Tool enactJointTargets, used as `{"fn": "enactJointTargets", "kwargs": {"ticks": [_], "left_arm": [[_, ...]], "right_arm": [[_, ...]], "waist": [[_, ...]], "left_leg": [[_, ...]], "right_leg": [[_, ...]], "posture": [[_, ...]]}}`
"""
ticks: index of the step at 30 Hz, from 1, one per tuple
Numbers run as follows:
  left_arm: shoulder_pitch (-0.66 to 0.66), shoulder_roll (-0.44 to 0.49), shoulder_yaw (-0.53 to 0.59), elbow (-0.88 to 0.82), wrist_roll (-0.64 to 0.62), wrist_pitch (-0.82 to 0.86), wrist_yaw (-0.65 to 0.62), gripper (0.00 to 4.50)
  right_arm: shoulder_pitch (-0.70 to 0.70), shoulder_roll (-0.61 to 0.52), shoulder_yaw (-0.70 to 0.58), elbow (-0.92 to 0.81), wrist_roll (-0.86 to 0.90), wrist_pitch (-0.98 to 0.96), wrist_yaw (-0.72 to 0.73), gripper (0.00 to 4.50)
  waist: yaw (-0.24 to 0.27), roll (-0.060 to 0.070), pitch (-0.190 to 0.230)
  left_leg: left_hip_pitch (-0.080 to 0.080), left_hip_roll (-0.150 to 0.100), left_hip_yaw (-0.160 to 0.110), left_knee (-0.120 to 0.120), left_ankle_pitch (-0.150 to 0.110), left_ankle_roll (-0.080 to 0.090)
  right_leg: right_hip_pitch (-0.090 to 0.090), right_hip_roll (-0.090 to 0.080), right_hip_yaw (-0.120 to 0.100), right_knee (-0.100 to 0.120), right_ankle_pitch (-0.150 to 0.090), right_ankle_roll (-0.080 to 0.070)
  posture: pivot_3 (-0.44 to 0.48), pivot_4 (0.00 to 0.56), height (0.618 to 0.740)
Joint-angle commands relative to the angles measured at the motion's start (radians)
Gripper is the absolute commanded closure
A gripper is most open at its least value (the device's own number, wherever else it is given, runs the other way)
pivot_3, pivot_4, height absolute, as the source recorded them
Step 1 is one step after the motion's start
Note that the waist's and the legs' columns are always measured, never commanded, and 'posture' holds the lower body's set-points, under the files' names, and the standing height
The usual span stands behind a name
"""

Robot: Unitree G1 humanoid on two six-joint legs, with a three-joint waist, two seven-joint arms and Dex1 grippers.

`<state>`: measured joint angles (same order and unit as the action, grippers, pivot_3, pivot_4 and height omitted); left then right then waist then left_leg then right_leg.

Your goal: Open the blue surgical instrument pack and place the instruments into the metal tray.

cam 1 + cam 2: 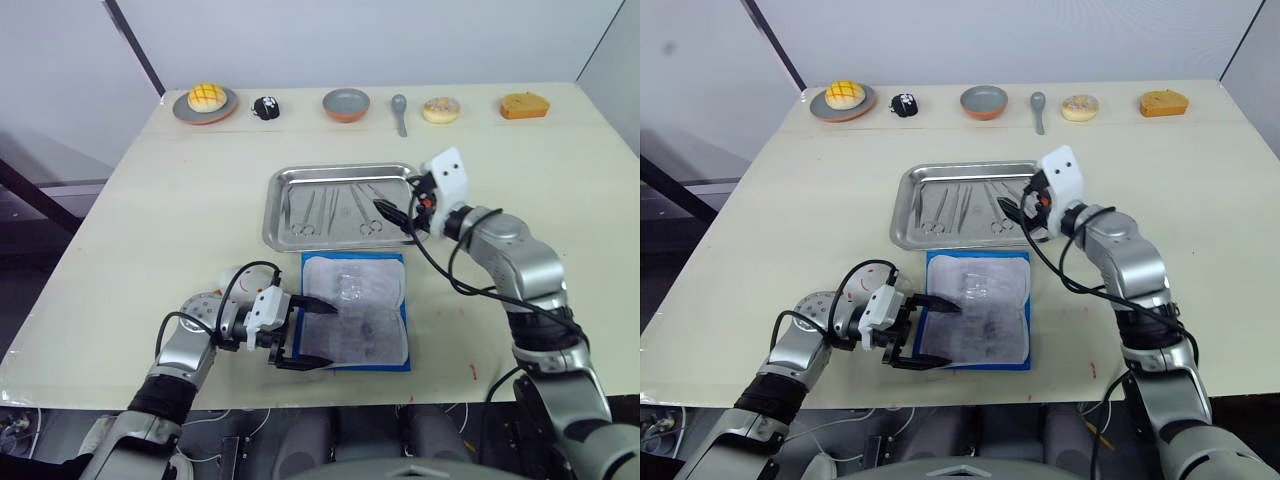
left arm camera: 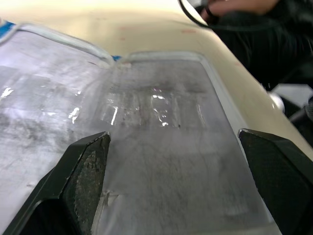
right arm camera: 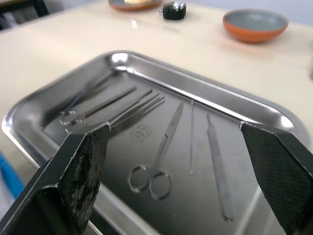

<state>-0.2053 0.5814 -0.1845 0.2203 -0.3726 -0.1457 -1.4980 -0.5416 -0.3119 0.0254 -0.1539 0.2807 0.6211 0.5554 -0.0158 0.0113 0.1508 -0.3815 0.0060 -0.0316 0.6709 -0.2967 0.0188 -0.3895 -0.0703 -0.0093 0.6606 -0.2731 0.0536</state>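
The blue surgical instrument pack [image 1: 355,311] was laid open on the counter [image 1: 150,200] — pale lining up — just in front of the metal tray [image 1: 283,180]. The instruments [image 3: 161,147] were seen lying side by side in the tray. The left gripper [image 1: 300,335] was held at the pack's left edge, fingers spread wide, nothing grasped. The right gripper [image 1: 392,212] was poised over the tray's right end — fingers wide apart, empty.

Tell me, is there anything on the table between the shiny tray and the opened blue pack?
No, just a thin strip of bare table between the metal tray and the blue surgical instrument pack, as the left eye view shows.
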Motion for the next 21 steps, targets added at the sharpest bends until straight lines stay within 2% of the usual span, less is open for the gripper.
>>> {"fn": "enactJointTargets", "kwargs": {"ticks": [1, 5, 10, 13, 17, 21], "left_arm": [[0.037, 0.006, 0.032, -0.099, -0.066, 0.075, 0.017, 0.00], [0.055, 0.028, 0.090, -0.209, -0.135, 0.158, 0.051, 0.00], [0.072, 0.048, 0.166, -0.301, -0.196, 0.241, 0.122, 0.00], [0.100, 0.063, 0.276, -0.362, -0.232, 0.314, 0.260, 0.00], [0.171, 0.092, 0.381, -0.405, -0.253, 0.391, 0.368, 0.00], [0.310, 0.112, 0.513, -0.471, -0.276, 0.453, 0.454, 0.00]], "right_arm": [[0.092, -0.040, -0.061, -0.104, 0.063, -0.121, 0.089, 0.04], [0.224, -0.066, -0.127, -0.165, 0.159, -0.216, 0.188, 0.04], [0.335, -0.113, -0.180, -0.211, 0.244, -0.213, 0.239, 0.04], [0.455, -0.156, -0.280, -0.241, 0.342, -0.197, 0.291, 0.04], [0.588, -0.211, -0.353, -0.250, 0.371, -0.241, 0.355, 0.04], [0.745, -0.252, -0.418, -0.247, 0.370, -0.319, 0.443, 0.04]], "waist": [[-0.001, -0.002, 0.001], [0.000, -0.007, 0.006], [-0.001, -0.010, 0.011], [0.004, -0.012, 0.012], [0.004, -0.013, 0.013], [0.001, -0.014, 0.013]], "left_leg": [[-0.001, 0.000, 0.000, 0.000, 0.000, 0.000], [-0.006, 0.001, 0.001, 0.000, 0.000, 0.000], [-0.005, 0.002, 0.002, 0.000, 0.000, 0.000], [-0.004, 0.002, 0.002, 0.000, 0.000, 0.000], [-0.005, 0.003, 0.002, 0.000, 0.000, 0.000], [-0.004, 0.003, 0.004, 0.000, 0.000, 0.000]], "right_leg": [[-0.001, 0.000, 0.000, 0.000, 0.000, 0.000], [-0.006, 0.000, 0.001, 0.000, 0.000, 0.000], [-0.006, 0.000, 0.002, 0.001, 0.000, 0.000], [-0.006, 0.000, 0.002, 0.001, 0.000, 0.000], [-0.006, 0.000, 0.002, 0.000, 0.000, 0.000], [-0.006, 0.000, 0.004, 0.000, 0.000, 0.000]], "posture": [[0.000, 0.150, 0.732], [0.000, 0.150, 0.732], [0.000, 0.150, 0.732], [0.000, 0.150, 0.732], [0.000, 0.150, 0.732], [0.000, 0.150, 0.732]]}}
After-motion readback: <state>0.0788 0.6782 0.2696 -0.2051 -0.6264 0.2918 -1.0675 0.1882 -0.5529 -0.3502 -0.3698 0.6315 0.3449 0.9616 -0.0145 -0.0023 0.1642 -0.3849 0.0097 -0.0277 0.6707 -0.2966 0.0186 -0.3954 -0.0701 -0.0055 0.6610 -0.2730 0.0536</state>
